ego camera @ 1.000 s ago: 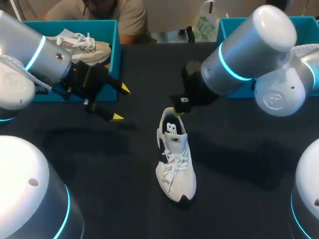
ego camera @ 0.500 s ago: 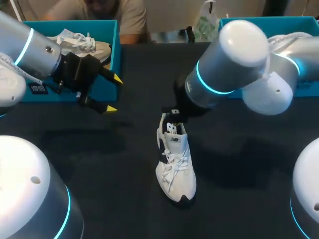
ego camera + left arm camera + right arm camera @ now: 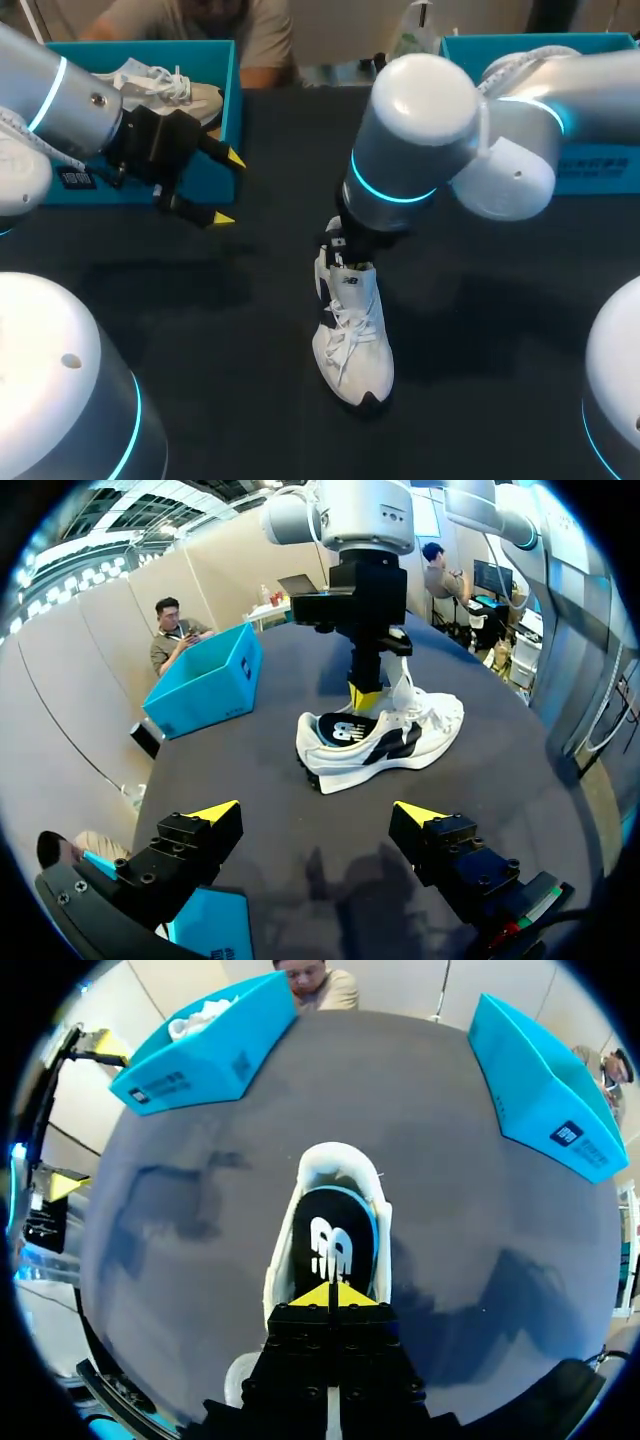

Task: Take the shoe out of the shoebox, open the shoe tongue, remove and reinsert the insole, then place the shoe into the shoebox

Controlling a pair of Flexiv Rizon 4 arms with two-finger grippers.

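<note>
Since 1 second ago the right arm (image 3: 410, 140) has sunk a little and still hangs over the shoe's heel. The left arm has drawn back toward 10 o'clock and has kept its place for the last half second.

The shoe (image 3: 352, 320) stands upright on its sole in the middle of the surface (image 3: 200, 330), outside both boxes. Its long axis runs 12 to 6 o'clock in the head view, with the toe at 6, nearest the robot, and the heel at 12.

The right pincer (image 3: 330, 1295) is straight above the heel opening, its 2 yellow tips pressed together. They point down at the dark insole (image 3: 330, 1245), which still lies in the shoe. I cannot tell whether the tips touch it or pinch its edge.

This arm is much the nearer, so lifting the insole likely falls to it. The pull would go up and back toward 12.

The left pincer (image 3: 318, 815) hangs open and holds nothing. It is well apart from the shoe at its 10 o'clock, facing the shoe's side.

Farthest off, the left box (image 3: 228, 100) at 10 o'clock holds a 2nd shoe (image 3: 165, 85). The right box (image 3: 600, 165) sits at 2 o'clock.
</note>
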